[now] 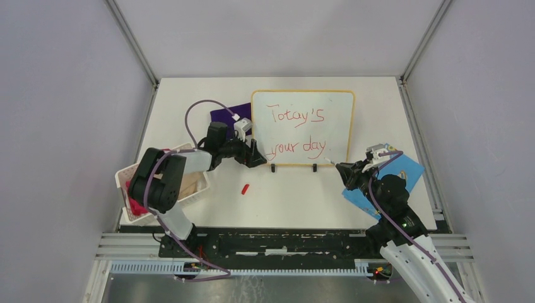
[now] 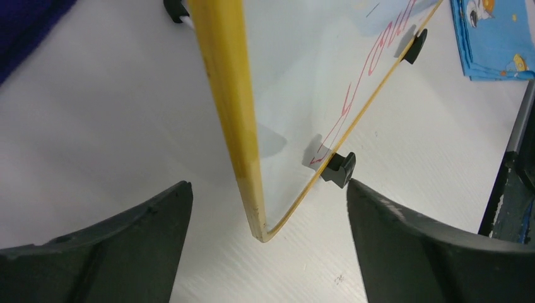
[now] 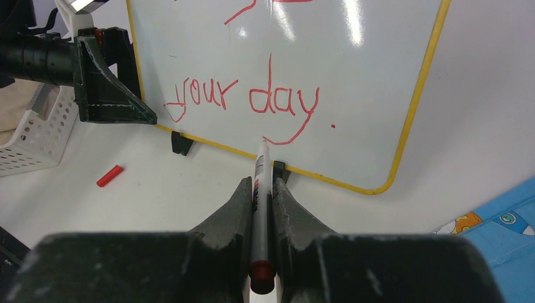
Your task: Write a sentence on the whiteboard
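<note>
The whiteboard stands upright on two black feet at the table's middle back. The sentence is in red on two lines, "Totay's your day." My left gripper is open. In the left wrist view its fingers stand on either side of the board's lower left corner without touching it. My right gripper is shut on a grey marker with a red end. The marker's tip points at the board's lower edge below "day"; I cannot tell if it touches.
A red marker cap lies on the table in front of the board. A white basket sits at the left under the left arm. A purple cloth lies behind the board's left side. A blue cloth lies under the right arm.
</note>
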Available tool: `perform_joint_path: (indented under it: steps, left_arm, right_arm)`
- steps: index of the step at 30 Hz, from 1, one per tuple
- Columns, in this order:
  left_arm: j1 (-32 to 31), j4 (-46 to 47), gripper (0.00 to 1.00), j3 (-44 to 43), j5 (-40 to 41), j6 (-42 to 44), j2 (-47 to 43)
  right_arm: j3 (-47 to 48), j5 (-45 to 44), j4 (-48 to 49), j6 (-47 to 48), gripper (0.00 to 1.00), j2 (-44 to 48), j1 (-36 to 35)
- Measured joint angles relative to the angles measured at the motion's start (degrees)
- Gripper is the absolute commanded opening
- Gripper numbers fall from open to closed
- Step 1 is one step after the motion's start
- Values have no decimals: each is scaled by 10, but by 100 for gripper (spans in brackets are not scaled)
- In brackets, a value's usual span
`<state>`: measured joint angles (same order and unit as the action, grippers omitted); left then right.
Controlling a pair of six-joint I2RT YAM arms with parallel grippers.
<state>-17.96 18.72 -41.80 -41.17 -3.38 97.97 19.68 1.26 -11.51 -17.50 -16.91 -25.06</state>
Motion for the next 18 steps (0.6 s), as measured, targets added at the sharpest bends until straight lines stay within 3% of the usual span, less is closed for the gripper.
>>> perform_joint_path:
  steps: [11,18]
  left_arm:
    - [4,-37,100,24,71,0,-85]
    - [6,-116,100,41,190,-8,-203]
  right_arm:
    - [0,0,2,0,0,12,-5]
    - [0,0,3,0,0,21,-12]
